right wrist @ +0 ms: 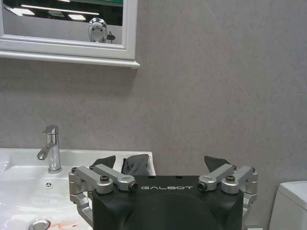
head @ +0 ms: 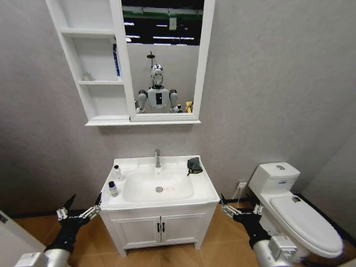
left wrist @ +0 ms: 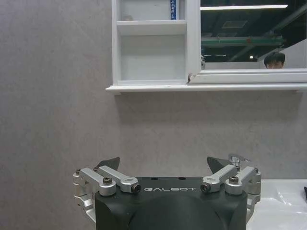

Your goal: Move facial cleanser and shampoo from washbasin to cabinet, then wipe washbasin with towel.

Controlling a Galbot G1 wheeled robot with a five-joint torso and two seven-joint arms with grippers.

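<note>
Both arms hang low at the robot's sides, forearms angled up and forward. Its left gripper (head: 81, 207) sits at about 8 o'clock from the washbasin (head: 128, 196), black fingers spread wide and holding nothing; the right gripper (head: 238, 206) at about 4 o'clock is likewise splayed and empty, between the vanity and a glossy white toilet (head: 303, 214). The washbasin is smooth white ceramic, rectangular with a rounded bowl, a chrome tap (head: 157, 158) at its 12 o'clock and a metal drain in the middle. Two small bottles stand on its left rim: a white one (head: 117, 173) and, nearer the front, one with a dark cap (head: 113, 189). A crumpled dark towel (head: 194, 164) lies on the back right corner. Above, on the matte grey wall, hangs the cabinet (head: 95, 61), three open white shelves joined to a framed mirror (head: 162, 55).
</note>
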